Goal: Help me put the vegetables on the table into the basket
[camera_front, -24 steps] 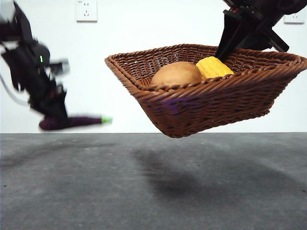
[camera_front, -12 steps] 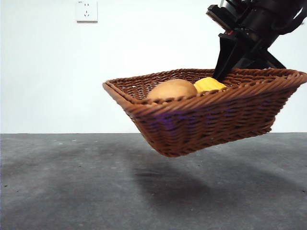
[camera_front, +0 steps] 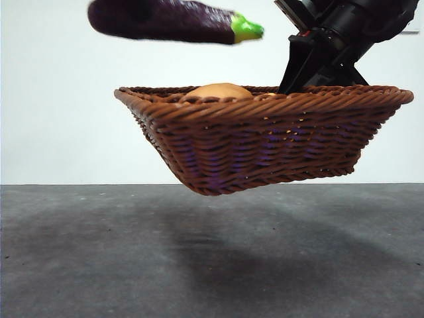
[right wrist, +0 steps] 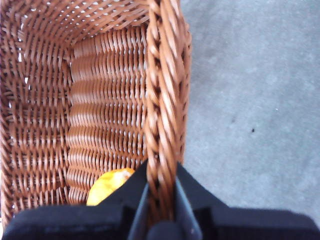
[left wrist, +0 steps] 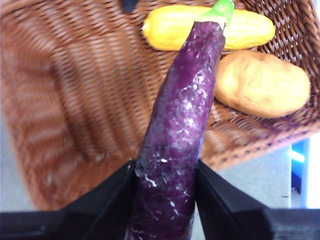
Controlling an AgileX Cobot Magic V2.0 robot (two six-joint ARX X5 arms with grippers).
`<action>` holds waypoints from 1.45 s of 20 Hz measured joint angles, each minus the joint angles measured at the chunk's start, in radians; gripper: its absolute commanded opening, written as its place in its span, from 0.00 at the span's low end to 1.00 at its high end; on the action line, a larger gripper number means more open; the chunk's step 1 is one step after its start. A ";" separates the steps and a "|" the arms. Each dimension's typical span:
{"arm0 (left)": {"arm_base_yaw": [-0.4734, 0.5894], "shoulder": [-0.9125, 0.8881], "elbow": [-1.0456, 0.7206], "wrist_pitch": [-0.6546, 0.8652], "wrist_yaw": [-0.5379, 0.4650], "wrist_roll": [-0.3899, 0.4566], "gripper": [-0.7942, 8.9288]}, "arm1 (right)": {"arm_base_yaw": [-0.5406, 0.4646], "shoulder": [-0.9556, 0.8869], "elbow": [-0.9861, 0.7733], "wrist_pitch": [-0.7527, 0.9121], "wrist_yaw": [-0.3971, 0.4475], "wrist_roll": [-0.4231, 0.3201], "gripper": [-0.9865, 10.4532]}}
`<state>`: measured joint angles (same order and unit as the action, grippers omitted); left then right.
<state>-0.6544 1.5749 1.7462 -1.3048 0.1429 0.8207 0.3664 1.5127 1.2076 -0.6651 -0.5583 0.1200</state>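
The eggplant (camera_front: 165,21), out of sight a moment ago, now hangs over the basket (camera_front: 265,142), clamped in the left end effector (left wrist: 165,175); the right end effector (right wrist: 161,197) pinches the rim. Only lowering and release remain.

Woven wicker basket (camera_front: 265,142); glossy eggplant (left wrist: 182,125)

Both claws (left wrist: 164,172) (right wrist: 161,197) have flat, matte black angular jaws.
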 measured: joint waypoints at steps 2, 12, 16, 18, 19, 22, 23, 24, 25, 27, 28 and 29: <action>-0.003 0.037 0.000 0.006 -0.011 0.019 0.07 | 0.007 0.000 0.000 0.000 -0.003 0.000 0.08; 0.017 0.160 0.000 -0.011 -0.027 0.096 0.07 | 0.025 0.001 0.000 0.004 0.011 -0.012 0.08; 0.026 0.152 0.000 -0.010 -0.037 0.097 0.07 | 0.025 0.001 0.000 0.017 0.011 -0.013 0.08; 0.030 0.152 0.000 0.007 -0.022 0.097 0.07 | 0.025 0.001 0.000 0.023 0.011 -0.012 0.08; 0.031 0.152 0.000 0.018 -0.009 0.099 0.07 | 0.025 0.001 0.000 0.023 0.011 -0.013 0.08; 0.031 0.152 0.000 0.043 -0.004 0.098 0.09 | 0.025 0.001 0.000 0.023 0.008 -0.011 0.08; 0.031 0.152 0.000 0.044 -0.003 0.096 0.15 | 0.025 0.001 0.000 0.024 0.008 -0.012 0.08; 0.031 0.152 0.000 0.048 -0.002 0.093 0.27 | 0.025 0.001 0.000 0.024 0.008 -0.011 0.08; 0.031 0.152 0.000 0.055 -0.002 0.091 0.38 | 0.026 0.001 0.000 0.024 0.008 -0.011 0.08; 0.031 0.152 0.000 0.059 -0.002 0.082 0.45 | 0.031 0.001 0.000 0.027 0.009 -0.011 0.08; 0.031 0.152 0.000 0.067 -0.002 0.068 0.45 | 0.034 0.001 0.000 0.027 0.003 -0.010 0.08; 0.031 0.152 0.000 0.069 -0.003 0.060 0.45 | 0.039 0.001 0.000 0.029 -0.002 -0.008 0.08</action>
<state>-0.6235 1.7271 1.7462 -1.2354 0.1394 0.8803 0.4053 1.5135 1.2076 -0.6361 -0.5602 0.1123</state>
